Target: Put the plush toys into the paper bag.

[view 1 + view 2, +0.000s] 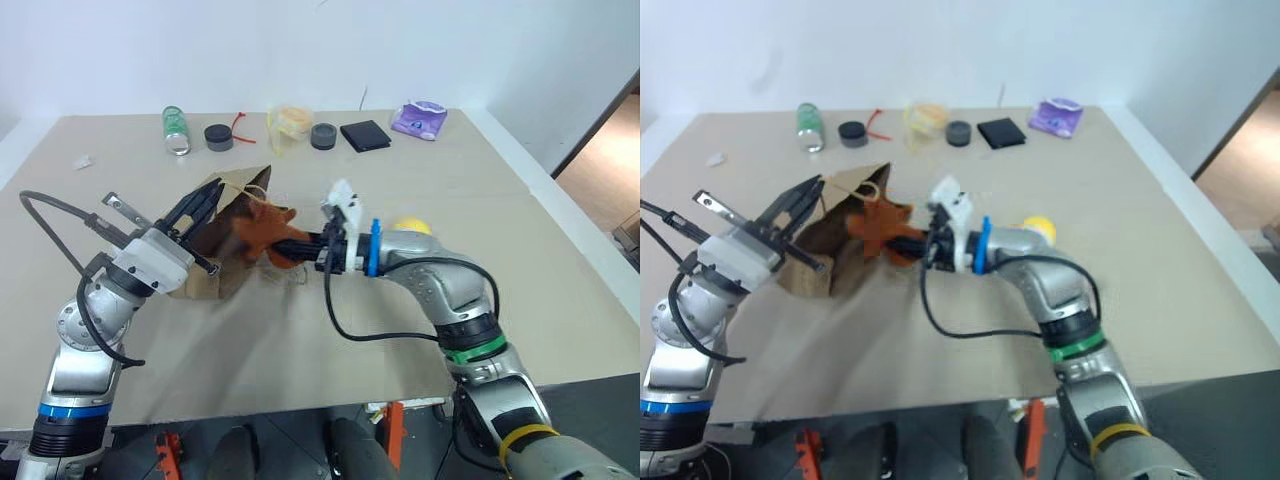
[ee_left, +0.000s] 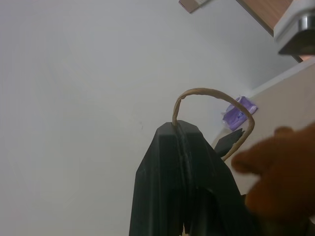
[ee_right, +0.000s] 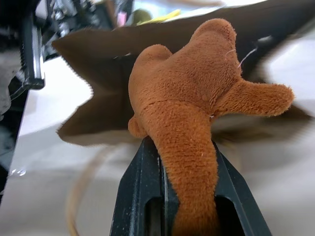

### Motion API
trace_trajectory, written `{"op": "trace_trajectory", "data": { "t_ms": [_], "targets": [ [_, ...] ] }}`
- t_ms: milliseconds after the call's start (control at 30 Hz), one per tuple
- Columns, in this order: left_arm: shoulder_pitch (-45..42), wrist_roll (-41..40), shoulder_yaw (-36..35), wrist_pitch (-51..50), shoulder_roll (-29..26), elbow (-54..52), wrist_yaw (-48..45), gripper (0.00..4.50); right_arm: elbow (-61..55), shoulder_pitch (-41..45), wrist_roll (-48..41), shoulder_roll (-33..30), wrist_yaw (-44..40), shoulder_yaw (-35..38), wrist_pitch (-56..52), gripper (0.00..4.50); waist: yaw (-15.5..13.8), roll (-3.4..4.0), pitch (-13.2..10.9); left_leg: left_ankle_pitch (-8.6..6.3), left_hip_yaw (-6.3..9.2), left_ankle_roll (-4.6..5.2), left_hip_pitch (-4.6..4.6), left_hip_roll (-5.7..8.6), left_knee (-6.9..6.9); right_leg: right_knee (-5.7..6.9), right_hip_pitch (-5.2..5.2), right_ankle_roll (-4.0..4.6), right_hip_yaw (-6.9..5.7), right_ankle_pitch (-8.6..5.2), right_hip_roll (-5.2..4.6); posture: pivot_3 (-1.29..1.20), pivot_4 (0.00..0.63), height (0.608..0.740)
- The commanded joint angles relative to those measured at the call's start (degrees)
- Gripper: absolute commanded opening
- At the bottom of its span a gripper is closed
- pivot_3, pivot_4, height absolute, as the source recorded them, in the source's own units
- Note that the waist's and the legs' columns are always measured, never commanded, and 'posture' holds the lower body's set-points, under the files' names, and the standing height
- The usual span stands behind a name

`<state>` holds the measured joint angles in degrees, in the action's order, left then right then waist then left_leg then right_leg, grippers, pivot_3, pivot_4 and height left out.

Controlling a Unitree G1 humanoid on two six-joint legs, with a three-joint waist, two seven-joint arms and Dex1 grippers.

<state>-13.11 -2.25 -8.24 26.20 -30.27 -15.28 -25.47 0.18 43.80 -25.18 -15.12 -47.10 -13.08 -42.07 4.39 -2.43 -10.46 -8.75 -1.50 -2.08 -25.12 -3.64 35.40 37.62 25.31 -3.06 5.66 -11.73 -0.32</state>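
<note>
Your right gripper [image 1: 296, 251] is clenched on the brown furry plush animal [image 1: 268, 230]; in the right wrist view its two black fingers [image 3: 139, 196] pinch one limb of the toy, and the rest of the body sticks out past the fingertips. The toy hangs right at the open mouth of the brown kraft paper bag [image 1: 215, 262], which lies on its side on the beige table [image 1: 300, 340] with its mouth facing your right arm. You cannot tell from these views whether the toy has crossed the bag's edge or is just in front of it.

Your left gripper [image 1: 200, 212] is clamped shut on the bag's upper edge by its twisted tan paper-cord handle [image 2: 216, 105], holding the mouth raised off the table. The handle loops out past the closed black fingers [image 2: 170, 187] in the left wrist view.

The round white plush ball with the yellow top [image 1: 411, 227] sits on the table just behind your right forearm, apart from the bag.

Along the far edge of the table you have a green bottle lying on its side [image 1: 175, 130], two dark round discs [image 1: 219, 137], a yellowish clear plastic bag [image 1: 291, 121], a flat black square [image 1: 365, 135] and a purple packet [image 1: 419, 120].
</note>
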Motion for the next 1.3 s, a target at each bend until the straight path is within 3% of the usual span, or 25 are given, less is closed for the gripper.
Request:
{"op": "trace_trajectory", "data": {
  "t_ms": [33, 367, 567, 867, 1133, 1300],
  "targets": [
    [-0.6, 0.1, 0.3, 0.0, 0.4, -2.8, 0.7, 0.00, 5.7, 4.6, 3.2, 4.8, 2.1, -2.0, 2.5, 0.17, 0.0, 0.00, 0.0, 0.00, -0.01, 0.00, 0.02, 0.00, 0.01, 0.00, 0.00, 0.02, 0.01, 0.02, 0.00, 0.00, 0.150, 0.740],
    [-0.9, 0.7, 2.0, -0.3, 1.4, -3.5, 0.8, 0.00, 21.3, 12.4, 7.3, 19.8, 10.1, -0.5, 7.6, 0.17, 0.2, -0.01, 0.0, 0.00, 0.01, 0.01, 0.00, -0.09, -0.02, 0.00, 0.03, 0.10, -0.04, 0.06, 0.11, 0.00, 0.150, 0.740],
    [-0.6, 1.0, 1.5, -0.5, 1.7, -3.6, 0.9, 0.00, 20.6, 10.1, 8.2, 22.0, 11.3, -0.6, 9.6, 0.17, 0.2, -0.02, 0.0, -0.01, 0.02, -0.02, -0.08, -0.09, -0.02, -0.03, 0.06, 0.07, -0.05, 0.04, 0.09, 0.00, 0.150, 0.740],
    [-1.3, 0.9, -1.1, -0.6, 1.2, -2.4, 2.0, 0.00, 9.0, 5.4, 5.8, 11.3, 4.8, 2.0, 7.5, 4.38, 0.1, -0.03, 0.0, -0.01, 0.03, -0.02, -0.07, -0.08, -0.01, -0.04, 0.04, 0.07, -0.07, 0.04, 0.06, 0.00, 0.150, 0.740],
    [-0.9, -0.6, -2.3, -1.4, 1.6, -2.9, 2.7, 0.00, -1.9, 1.7, -0.8, -3.4, -4.3, 7.6, 3.0, 4.49, 0.0, -0.02, 0.0, -0.01, 0.02, -0.02, -0.06, -0.07, -0.03, -0.05, 0.04, 0.06, -0.04, 0.01, 0.05, 0.00, 0.150, 0.740],
    [1.3, -0.9, -4.1, -1.6, 1.1, -2.7, 3.0, 0.00, 11.2, 4.0, 6.6, -13.8, 1.2, 11.1, 4.5, 4.49, 0.0, -0.03, 0.0, -0.01, -0.02, -0.02, 0.01, -0.06, -0.01, -0.05, 0.01, 0.06, -0.02, 0.02, 0.03, 0.00, 0.150, 0.740]
  ]
}}
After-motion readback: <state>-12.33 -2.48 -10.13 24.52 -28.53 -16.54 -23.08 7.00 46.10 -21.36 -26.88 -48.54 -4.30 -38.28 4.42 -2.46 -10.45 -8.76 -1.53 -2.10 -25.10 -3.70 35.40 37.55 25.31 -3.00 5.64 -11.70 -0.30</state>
